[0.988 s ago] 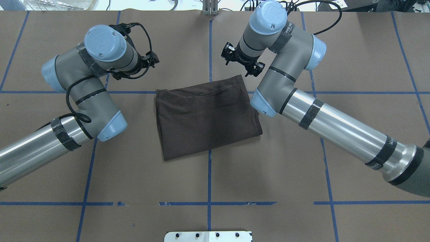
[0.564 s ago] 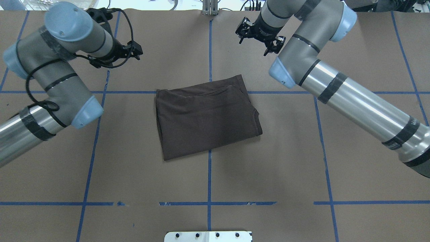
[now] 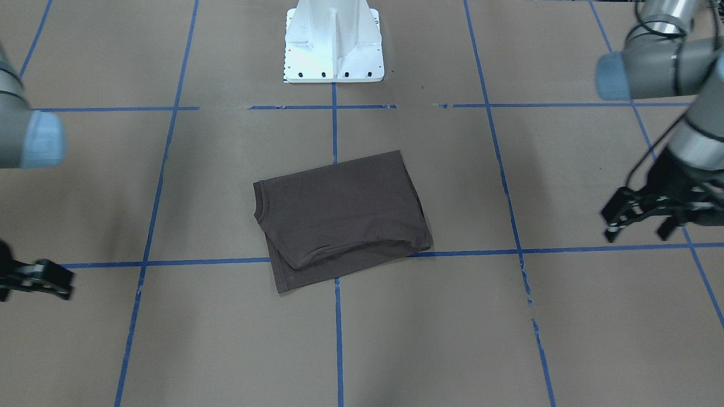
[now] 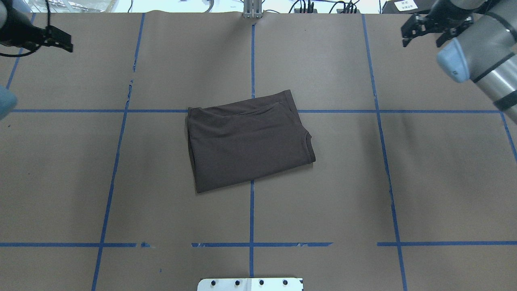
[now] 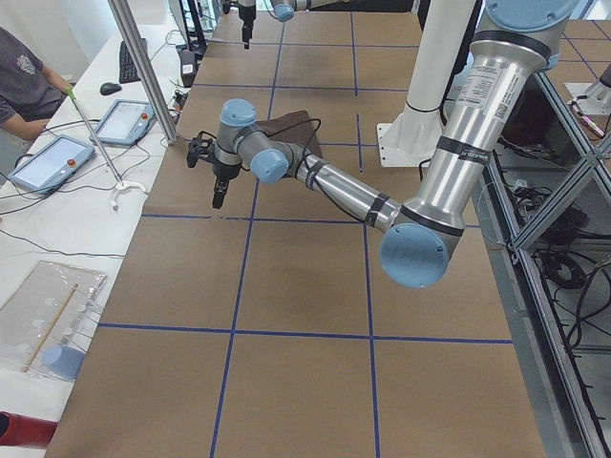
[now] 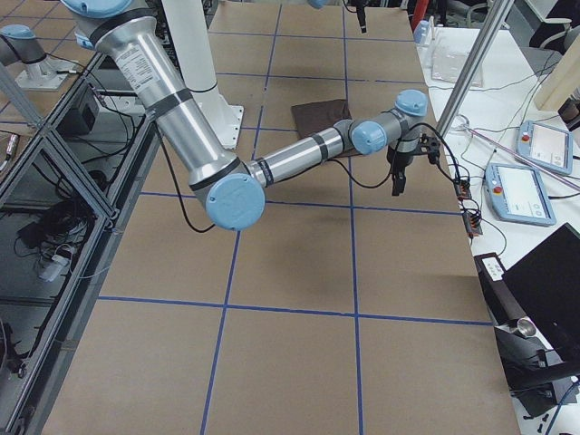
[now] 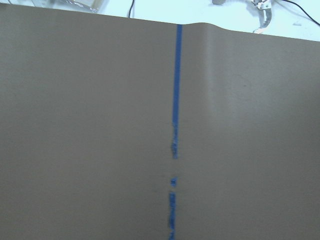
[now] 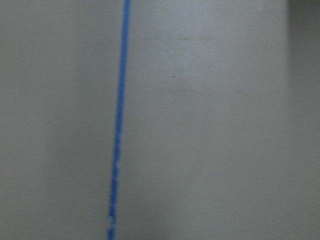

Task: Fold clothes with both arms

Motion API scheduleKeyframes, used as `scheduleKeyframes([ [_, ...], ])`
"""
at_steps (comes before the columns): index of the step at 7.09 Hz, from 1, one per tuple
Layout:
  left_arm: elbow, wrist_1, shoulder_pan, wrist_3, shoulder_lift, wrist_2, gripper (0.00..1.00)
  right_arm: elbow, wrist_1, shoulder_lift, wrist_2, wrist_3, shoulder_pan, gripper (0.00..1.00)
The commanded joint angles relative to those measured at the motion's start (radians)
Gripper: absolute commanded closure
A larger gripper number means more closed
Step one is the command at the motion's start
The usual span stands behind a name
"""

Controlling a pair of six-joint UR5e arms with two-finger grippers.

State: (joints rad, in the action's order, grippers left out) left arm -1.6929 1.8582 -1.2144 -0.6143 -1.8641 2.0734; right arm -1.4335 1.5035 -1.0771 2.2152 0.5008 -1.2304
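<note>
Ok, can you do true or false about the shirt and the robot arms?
1. The shirt lies folded on the table. True.
2. An arm is touching the shirt. False: the left arm and the right arm are both off at the sides, apart from it.
3. The shirt is bright red. False: it is dark brown.
4. Blue lines cross the table. True.

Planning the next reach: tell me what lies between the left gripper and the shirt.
Between left gripper and shirt: only bare brown paper and a blue tape line, shown in the overhead view.
</note>
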Motion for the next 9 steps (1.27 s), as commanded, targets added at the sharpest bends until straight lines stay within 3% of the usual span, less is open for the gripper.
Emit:
scheduleKeyframes([
  [1, 0.005, -0.067, -0.243, 0.538, 0.126, 0.109, 0.00, -0.042, 0.014, -0.253, 0.120, -0.415, -0.191, 0.00],
  [2, -0.002, -0.153, -0.319, 0.843, 0.170, 0.132, 0.00, -0.056, 0.024, -0.364, 0.165, -0.574, -0.274, 0.00],
  [3, 0.010, -0.189, -0.351, 0.896, 0.209, 0.132, 0.00, -0.059, 0.009, -0.424, 0.175, -0.606, -0.288, 0.00],
  [6, 0.082, -0.091, -0.366, 0.795, 0.272, 0.122, 0.00, -0.142, 0.023, -0.446, 0.169, -0.593, -0.293, 0.00],
  [8, 0.038, -0.329, -0.364, 0.794, 0.276, 0.152, 0.00, -0.143, 0.024, -0.477, 0.170, -0.587, -0.293, 0.00],
  [9, 0.032, -0.339, -0.364, 0.791, 0.284, 0.244, 0.00, -0.142, 0.026, -0.477, 0.170, -0.582, -0.293, 0.00],
])
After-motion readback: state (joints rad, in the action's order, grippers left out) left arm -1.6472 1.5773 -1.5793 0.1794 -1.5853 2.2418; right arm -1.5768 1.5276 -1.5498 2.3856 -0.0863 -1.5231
